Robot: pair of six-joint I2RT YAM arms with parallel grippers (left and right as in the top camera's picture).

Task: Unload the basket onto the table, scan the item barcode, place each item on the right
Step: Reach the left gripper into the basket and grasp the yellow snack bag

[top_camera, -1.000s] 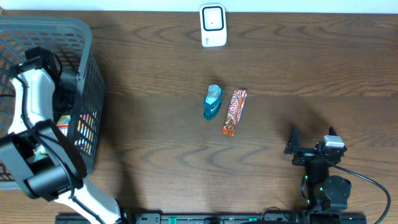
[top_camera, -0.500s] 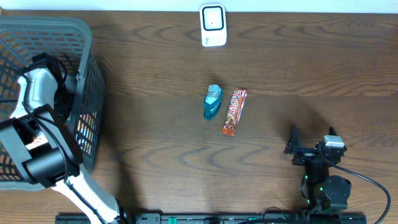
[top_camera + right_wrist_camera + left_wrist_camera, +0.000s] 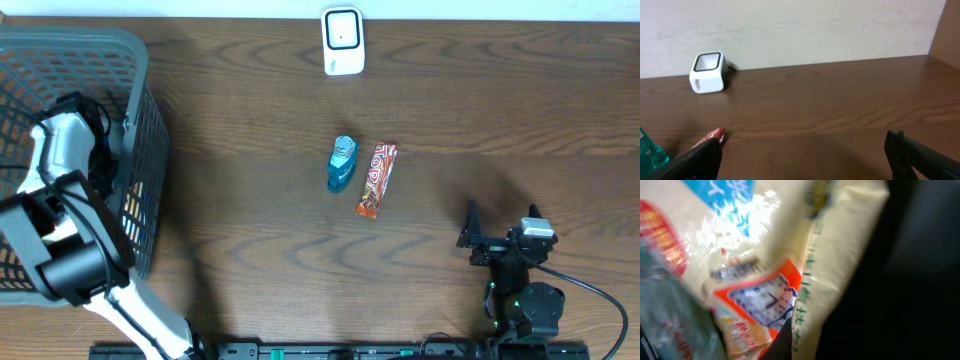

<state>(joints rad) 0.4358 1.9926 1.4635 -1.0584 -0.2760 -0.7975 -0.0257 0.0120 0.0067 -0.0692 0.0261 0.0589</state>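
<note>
1. While the left arm (image 3: 62, 150) reaches down into the grey basket (image 3: 140, 70) at the table's left edge, the task appears to stand at its opening step: taking an item out. Nothing lies at the white scanner (image 3: 342, 40), which stands at the table's far edge, well apart from the basket.
2. Item. The left wrist view is filled, blurred and very close, by crinkly wrappers inside the basket. A cream packet (image 3: 840, 255) with blue print lies there, and a smaller pack with an orange-bordered label (image 3: 765, 300) lies against it. No barcode can be made out.
3. Remaining steps, as judged: lift one packet clear of the basket wall, carry it across to the scanner and turn its barcode toward the scanner window.
4. A blue bottle (image 3: 341, 165) and a candy bar (image 3: 377, 180) lie just beside each other at mid-table, touched by neither arm. Whether they have been scanned cannot be told.
5. Left gripper. Its fingers barely show. The jaws are pressed together, right at the wrappers. Whether they pinch a fold of wrapper cannot be told.
6. Right gripper (image 3: 804, 142). Its jaws are spread wide and empty, low over the table's near right part, facing the table's far edge.
</note>
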